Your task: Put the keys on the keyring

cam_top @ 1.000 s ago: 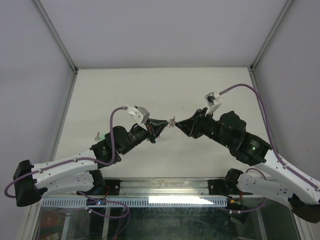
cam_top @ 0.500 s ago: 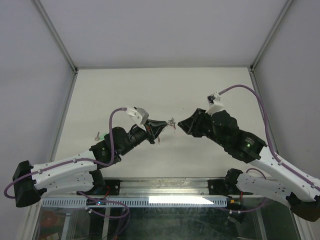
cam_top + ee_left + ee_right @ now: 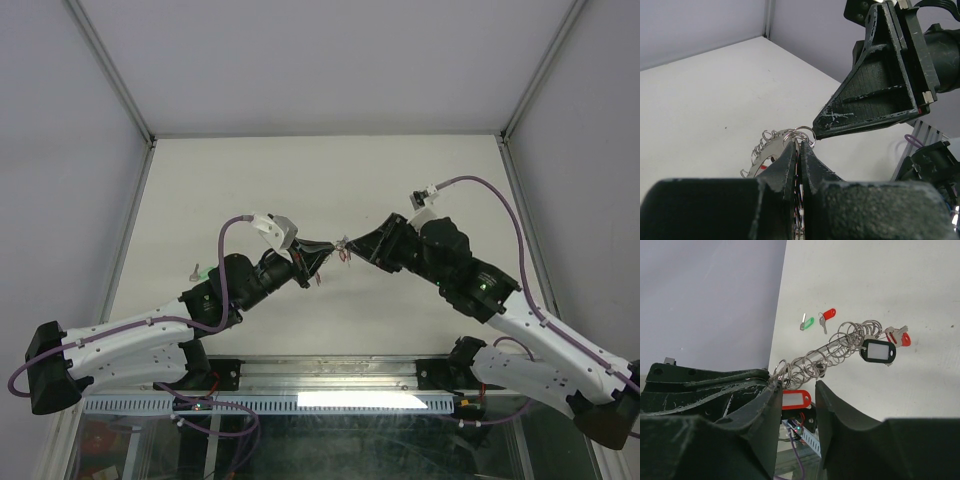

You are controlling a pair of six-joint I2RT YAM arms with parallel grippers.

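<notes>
Grey keyring (image 3: 770,149) | left pincer (image 3: 798,146) clamps it | right pincer (image 3: 797,386) slightly parted

One keyring (image 3: 840,346); three keys (image 3: 828,315); five tags (image 3: 878,351).

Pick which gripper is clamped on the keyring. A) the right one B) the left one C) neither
B: in the left wrist view the left gripper has its fingers pressed together on the keyring, while the right gripper shows a clear gap between its fingers.
</notes>
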